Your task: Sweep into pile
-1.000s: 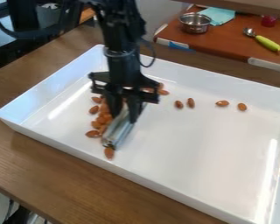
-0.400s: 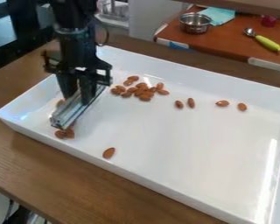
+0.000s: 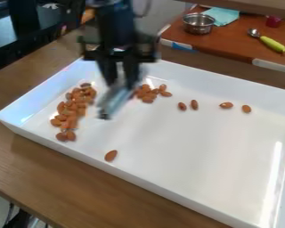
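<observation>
The claw (image 3: 119,84) clasps a metal bar (image 3: 113,104), seemingly stiff and slick, best gripped near its upper end, above a white tray (image 3: 186,156); almonds (image 3: 73,109) heaped just beside the claw look light, hard and apt to roll.

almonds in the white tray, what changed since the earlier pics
The pile of almonds was swept toward the left end of the tray. The gripper swung left, then back right, away from that pile, still holding the metal bar. The four almonds at right and the lone front almond stayed put.
</observation>
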